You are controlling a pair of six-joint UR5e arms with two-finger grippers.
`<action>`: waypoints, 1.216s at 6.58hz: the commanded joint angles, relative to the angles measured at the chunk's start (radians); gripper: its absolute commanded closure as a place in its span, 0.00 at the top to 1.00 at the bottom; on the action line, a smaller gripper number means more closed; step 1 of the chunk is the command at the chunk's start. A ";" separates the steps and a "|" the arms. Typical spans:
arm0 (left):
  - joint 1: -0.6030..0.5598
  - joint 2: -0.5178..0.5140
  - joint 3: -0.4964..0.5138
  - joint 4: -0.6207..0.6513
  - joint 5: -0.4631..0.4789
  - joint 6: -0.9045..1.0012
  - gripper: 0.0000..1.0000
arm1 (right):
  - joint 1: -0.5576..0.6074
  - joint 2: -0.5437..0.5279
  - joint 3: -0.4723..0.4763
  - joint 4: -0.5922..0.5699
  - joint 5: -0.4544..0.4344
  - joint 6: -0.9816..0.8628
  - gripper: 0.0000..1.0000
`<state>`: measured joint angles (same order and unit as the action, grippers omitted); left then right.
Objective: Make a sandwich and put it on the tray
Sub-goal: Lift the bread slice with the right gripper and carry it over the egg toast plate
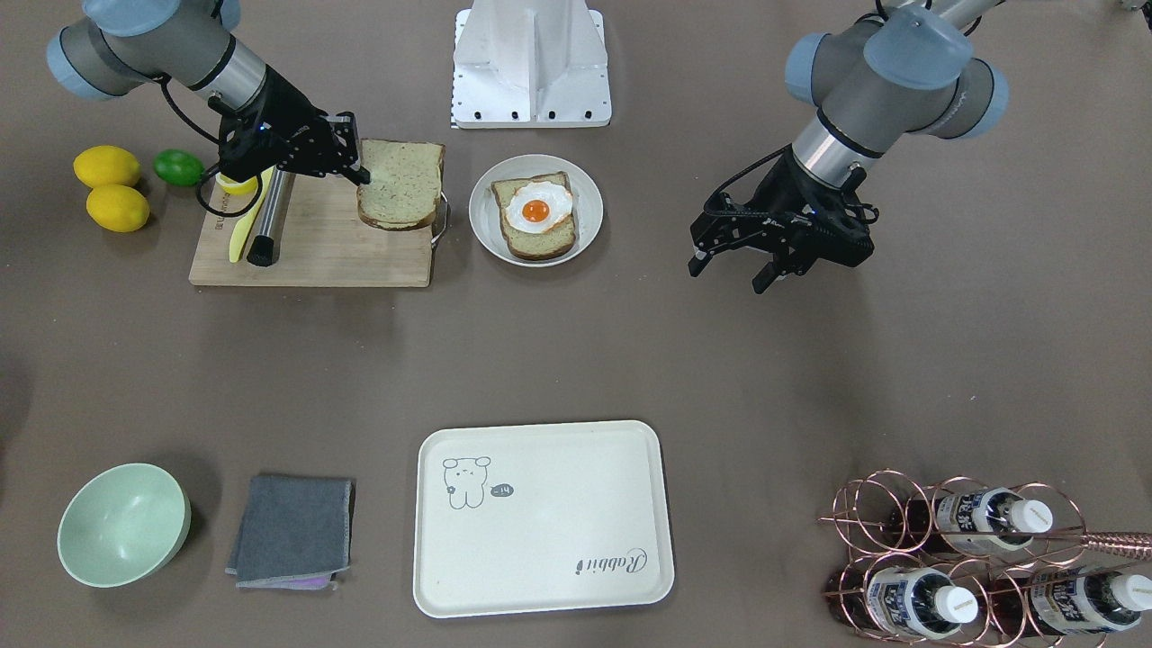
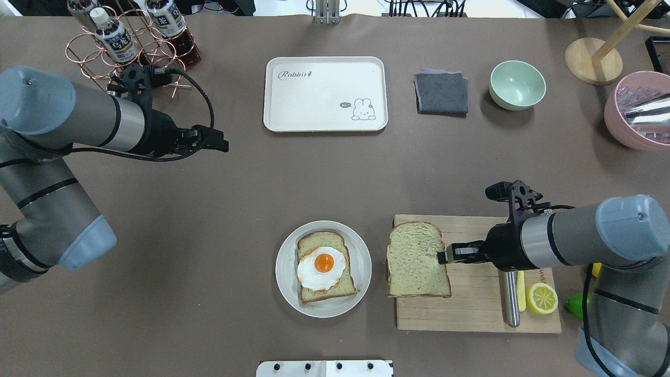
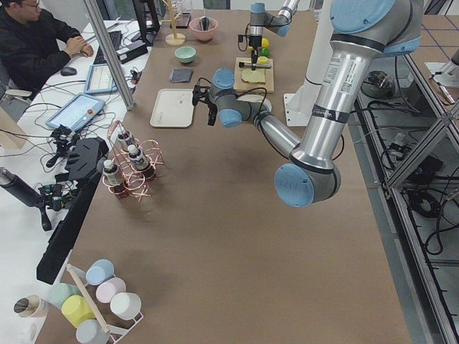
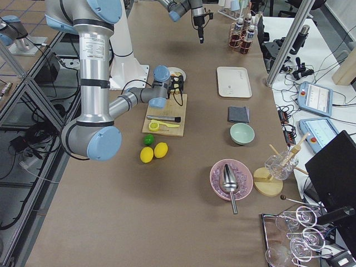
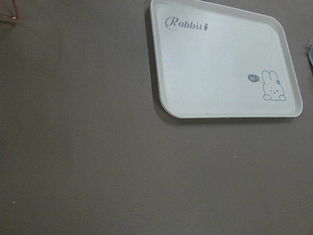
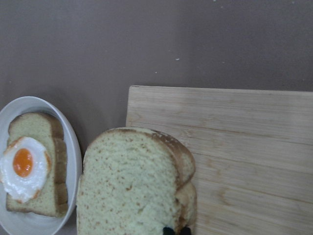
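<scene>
A bread slice [image 2: 325, 267] with a white fried egg [image 2: 321, 267] with an orange yolk lies on a round pale-grey plate [image 2: 285, 272]. My right gripper [image 2: 442, 256] is shut on the edge of a second bread slice [image 2: 416, 259] at the near end of the wooden cutting board [image 2: 471, 309]. In the right wrist view this slice [image 6: 127, 186] fills the lower middle, and its thick crust edge shows. My left gripper [image 2: 222, 144] is open and empty, above bare table left of the cream tray [image 2: 324, 94]. The tray is empty.
A steel-handled tool [image 2: 511, 298], a yellow tool and a half lemon [image 2: 542, 297] lie on the board's right end. A lime [image 2: 576, 305] is beside it. A grey cloth [image 2: 441, 92] and green bowl [image 2: 517, 85] are right of the tray. A bottle rack [image 2: 125, 42] is far left.
</scene>
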<state>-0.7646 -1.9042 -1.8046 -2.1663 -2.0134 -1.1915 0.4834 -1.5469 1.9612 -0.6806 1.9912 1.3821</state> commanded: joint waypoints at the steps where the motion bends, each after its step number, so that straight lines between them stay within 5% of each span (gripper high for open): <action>1: -0.007 0.002 0.007 -0.001 -0.004 0.001 0.98 | -0.018 0.167 -0.028 -0.117 -0.014 0.041 0.00; 3: -0.007 0.002 0.008 -0.004 -0.004 0.001 0.98 | -0.069 0.302 -0.040 -0.271 -0.084 0.041 0.00; 8: -0.010 0.002 0.014 -0.007 -0.002 0.000 0.98 | -0.143 0.378 -0.180 -0.281 -0.193 0.028 0.00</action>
<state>-0.7744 -1.9016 -1.7910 -2.1729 -2.0160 -1.1919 0.3512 -1.1709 1.8107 -0.9648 1.8129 1.4115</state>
